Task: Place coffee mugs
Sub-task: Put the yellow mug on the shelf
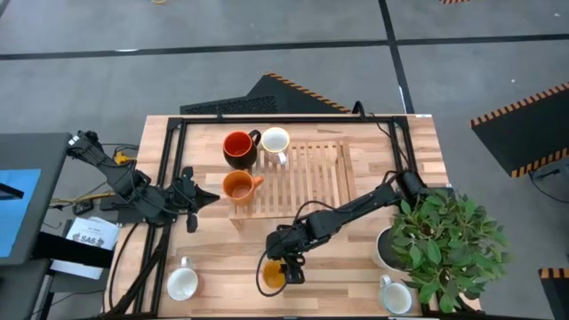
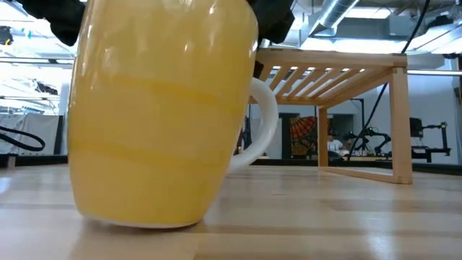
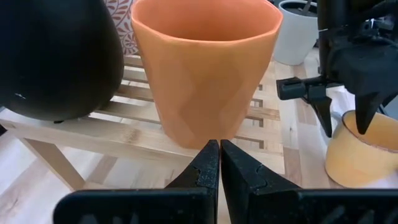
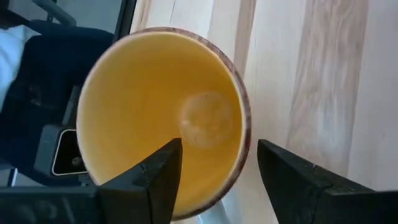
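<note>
1. Right gripper (image 1: 283, 267) low over the front-centre of the table (image 1: 338, 276); fingers spread, straddling the rim of a yellow-orange mug (image 1: 273, 276), one finger inside the cup, the other outside. Cannot tell whether the pads press on the wall.
2. Right wrist view looks down into that mug (image 4: 165, 118): yellow inside, reddish rim, one dark finger (image 4: 149, 180) over the interior and the other beyond the rim.
3. Low view: same mug (image 2: 162, 115) fills the near frame, pale handle, base tipped, one edge lifted slightly off the wood.
4. Left gripper (image 1: 203, 199) at the table's left side, just beside the wooden slatted rack (image 1: 307, 178); fingers (image 3: 205, 168) pressed together, holding nothing. It points at the orange mug (image 3: 205, 68) standing on the rack edge.
5. On the rack: dark mug with red inside (image 1: 238, 148) at the far left corner, white mug (image 1: 275, 142) touching or just beside it, orange mug nearer, at the left front corner.
6. White mug, front left (image 1: 182, 284) of the table, well apart from the rest.
7. Another white mug, front right (image 1: 396, 297), partly under the leaves of a potted plant (image 1: 449, 244).
8. Left wrist view also catches the right gripper (image 3: 354, 81) over the yellow mug (image 3: 360, 155).
</note>
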